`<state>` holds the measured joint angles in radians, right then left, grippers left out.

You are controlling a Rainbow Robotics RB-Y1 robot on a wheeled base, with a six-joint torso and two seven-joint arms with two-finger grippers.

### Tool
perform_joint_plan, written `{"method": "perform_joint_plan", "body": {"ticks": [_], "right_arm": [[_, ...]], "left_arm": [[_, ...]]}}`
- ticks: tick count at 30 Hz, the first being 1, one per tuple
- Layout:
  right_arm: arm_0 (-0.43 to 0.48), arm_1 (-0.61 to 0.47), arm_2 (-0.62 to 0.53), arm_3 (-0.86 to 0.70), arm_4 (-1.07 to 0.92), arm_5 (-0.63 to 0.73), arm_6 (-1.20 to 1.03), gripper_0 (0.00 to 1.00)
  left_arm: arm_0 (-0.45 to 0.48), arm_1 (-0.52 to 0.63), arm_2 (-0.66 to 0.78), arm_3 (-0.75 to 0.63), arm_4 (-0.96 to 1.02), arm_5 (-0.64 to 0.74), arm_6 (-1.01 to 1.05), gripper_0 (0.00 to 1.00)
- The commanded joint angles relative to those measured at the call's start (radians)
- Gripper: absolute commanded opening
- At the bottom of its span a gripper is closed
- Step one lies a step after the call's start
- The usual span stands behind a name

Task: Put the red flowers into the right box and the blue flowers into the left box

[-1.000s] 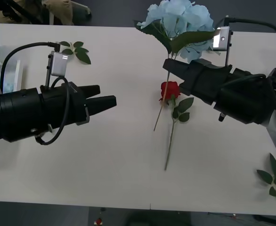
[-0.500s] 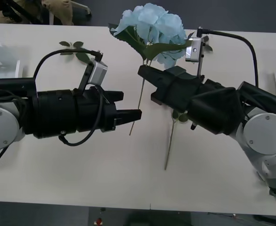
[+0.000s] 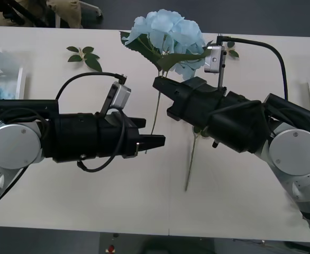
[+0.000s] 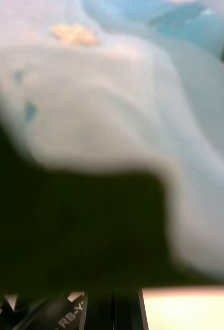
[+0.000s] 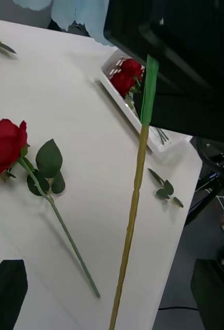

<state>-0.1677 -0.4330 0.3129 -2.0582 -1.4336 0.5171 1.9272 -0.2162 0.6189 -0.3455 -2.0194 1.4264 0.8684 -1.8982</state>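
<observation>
A white desk (image 3: 91,201) spans the frame, dark floor beyond its far edge. A pale-blue flower (image 3: 168,34) with large green leaves stands at upper centre, its thin stem pinched in the right pincer (image 3: 163,90). A red rose (image 5: 6,147) lies on the desk beneath that arm. The left pincer (image 3: 152,142), centre frame, is spread beside the stem, empty.

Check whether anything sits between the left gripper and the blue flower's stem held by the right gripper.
Nothing visible does. The left gripper, fingers open, points at the stem hanging below the right gripper, which is shut on the blue flower. In the left wrist view the stem hangs in open space ahead; the red rose lies on the table off to the side.
</observation>
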Motion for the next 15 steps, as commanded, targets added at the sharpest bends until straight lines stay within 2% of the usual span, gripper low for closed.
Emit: {"method": "perform_joint_plan", "body": {"ticks": [1,9,10,11,12,13,15], "right_arm": [[-0.027,0.000,-0.009,-0.013,0.002,-0.003,0.036,0.00],[-0.027,-0.004,-0.008,-0.014,0.002,-0.003,0.033,0.00],[-0.027,-0.004,-0.006,-0.014,0.001,-0.003,0.032,0.00],[-0.027,-0.004,-0.006,-0.014,0.001,-0.003,0.030,0.00],[-0.027,-0.003,-0.005,-0.013,0.001,-0.002,0.030,0.00],[-0.027,-0.004,-0.006,-0.013,0.001,-0.002,0.030,0.00],[-0.029,-0.004,-0.003,-0.014,-0.002,-0.003,0.029,0.00]], "left_arm": [[-0.043,-0.024,-0.007,0.016,0.002,-0.006,-0.016,0.93],[-0.049,-0.039,-0.013,0.030,0.002,-0.006,-0.019,0.92],[-0.049,-0.039,-0.013,0.030,0.003,-0.006,-0.021,0.89],[-0.049,-0.039,-0.015,0.030,0.003,-0.006,-0.022,0.49],[-0.049,-0.039,-0.013,0.030,0.003,-0.006,-0.022,0.16],[-0.049,-0.039,-0.013,0.030,0.003,-0.006,-0.022,0.01],[-0.049,-0.039,-0.015,0.030,0.000,-0.019,-0.024,0.00]]}}
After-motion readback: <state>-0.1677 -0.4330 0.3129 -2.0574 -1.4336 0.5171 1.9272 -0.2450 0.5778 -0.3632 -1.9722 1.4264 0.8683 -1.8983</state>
